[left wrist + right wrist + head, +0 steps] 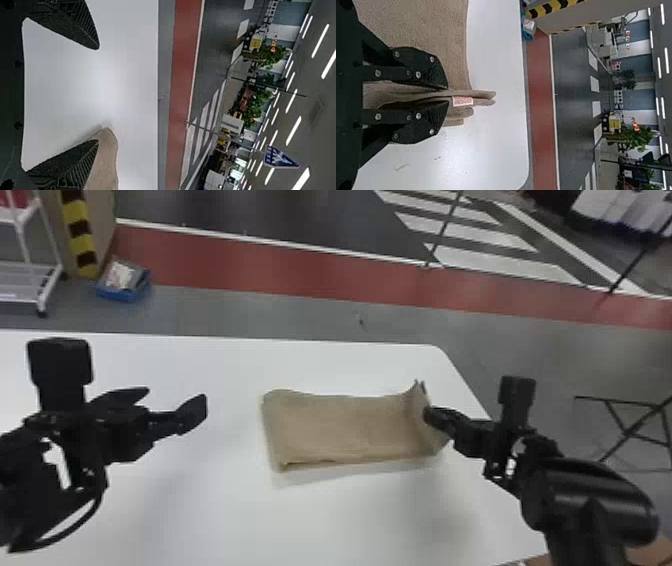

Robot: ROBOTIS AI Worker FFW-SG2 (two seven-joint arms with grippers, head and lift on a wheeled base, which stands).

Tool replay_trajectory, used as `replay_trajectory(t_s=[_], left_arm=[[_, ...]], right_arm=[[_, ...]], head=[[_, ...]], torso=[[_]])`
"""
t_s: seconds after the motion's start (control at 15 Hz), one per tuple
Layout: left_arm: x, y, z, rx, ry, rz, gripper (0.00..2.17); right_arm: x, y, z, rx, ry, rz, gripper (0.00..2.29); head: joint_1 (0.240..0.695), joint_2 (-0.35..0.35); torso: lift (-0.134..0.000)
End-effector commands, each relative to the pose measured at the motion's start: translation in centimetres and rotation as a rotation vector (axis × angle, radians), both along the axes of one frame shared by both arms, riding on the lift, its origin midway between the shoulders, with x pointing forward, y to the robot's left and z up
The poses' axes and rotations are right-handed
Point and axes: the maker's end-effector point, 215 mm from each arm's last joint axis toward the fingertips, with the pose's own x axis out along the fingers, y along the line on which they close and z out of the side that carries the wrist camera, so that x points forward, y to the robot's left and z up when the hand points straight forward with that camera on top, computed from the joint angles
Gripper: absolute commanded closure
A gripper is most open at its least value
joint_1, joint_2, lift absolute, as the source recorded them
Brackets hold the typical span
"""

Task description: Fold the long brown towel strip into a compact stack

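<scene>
Currently, brown towel strip point(345, 430): on your white table point(200, 515), right end raised
Your right gripper point(432, 419): grasping that end
Your left gripper point(175, 395): released, 2 fingers apart

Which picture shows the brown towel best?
The head view, because nearly all of the towel shows there, lying on the table. The right wrist view shows one end up close, pinched by the right gripper. The left wrist view shows part of the other end.
</scene>
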Motion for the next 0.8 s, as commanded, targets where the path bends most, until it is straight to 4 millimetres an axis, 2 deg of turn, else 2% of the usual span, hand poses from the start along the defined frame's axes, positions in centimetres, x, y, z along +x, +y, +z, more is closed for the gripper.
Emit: replay_trajectory(t_s=[0.0,0.2,0.33,0.47,0.67,0.73], left_arm=[[0.0,-0.5,0.1,-0.002,-0.002,-0.005,0.04],[-0.3,-1.9,0.0,-0.001,-0.002,-0.029,0.04],[-1.1,-3.7,-0.2,-0.007,-0.002,-0.049,0.04],[-1.3,-6.1,-0.1,-0.001,-0.038,-0.054,0.04],[-1.7,-9.8,-2.1,0.027,-0.039,-0.068,0.05],[-1.8,-10.9,-2.7,0.022,-0.042,-0.07,0.12]], right_arm=[[-1.4,-1.7,0.6,0.004,-0.04,-0.034,0.0],[-3.3,-4.5,1.5,0.008,-0.086,-0.087,0.05],[-4.5,-5.4,1.5,0.007,-0.091,-0.101,0.05],[-5.4,-5.2,1.4,0.011,-0.093,-0.097,0.05],[-6.6,-5.3,1.5,0.005,-0.108,-0.102,0.06],[-7.2,-5.5,1.5,0.003,-0.109,-0.103,0.07]], head=[[0.695,-0.35],[0.695,-0.35],[0.695,-0.35],[0.695,-0.35],[0.695,-0.35],[0.695,-0.35]], torso=[[-0.125],[-0.125],[-0.125],[-0.125],[-0.125],[-0.125]])
